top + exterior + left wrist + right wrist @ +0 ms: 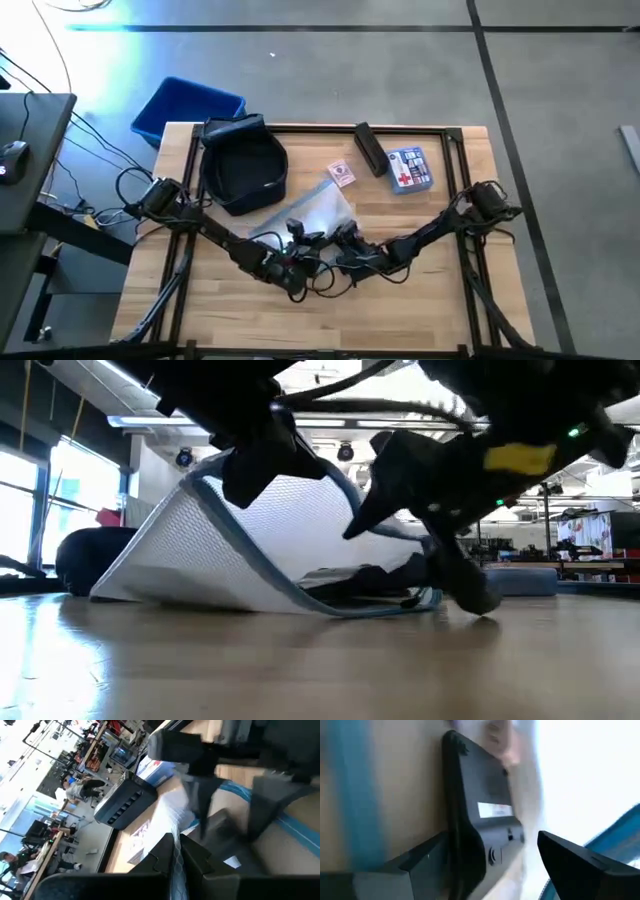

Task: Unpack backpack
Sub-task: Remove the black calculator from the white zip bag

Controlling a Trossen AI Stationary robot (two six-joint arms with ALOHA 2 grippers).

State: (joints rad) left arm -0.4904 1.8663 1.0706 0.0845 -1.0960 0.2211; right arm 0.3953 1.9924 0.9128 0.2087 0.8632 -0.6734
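Jaws: left gripper point(176, 862) pinches the mesh pouch point(318, 213); right gripper point(490, 865) gapes beside it.

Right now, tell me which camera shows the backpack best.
The high view: the backpack lies whole at the table's back left, beside the blue bin. The low view shows only a dark hump at far left. Neither wrist view shows it clearly.

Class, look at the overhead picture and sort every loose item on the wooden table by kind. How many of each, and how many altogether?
Backpack: 1
Clear mesh pouch: 1
Long black case: 1
First-aid pack with red cross: 1
Small card pack: 1
Total: 5
The blue bin sits off the table edge, so it is not counted.
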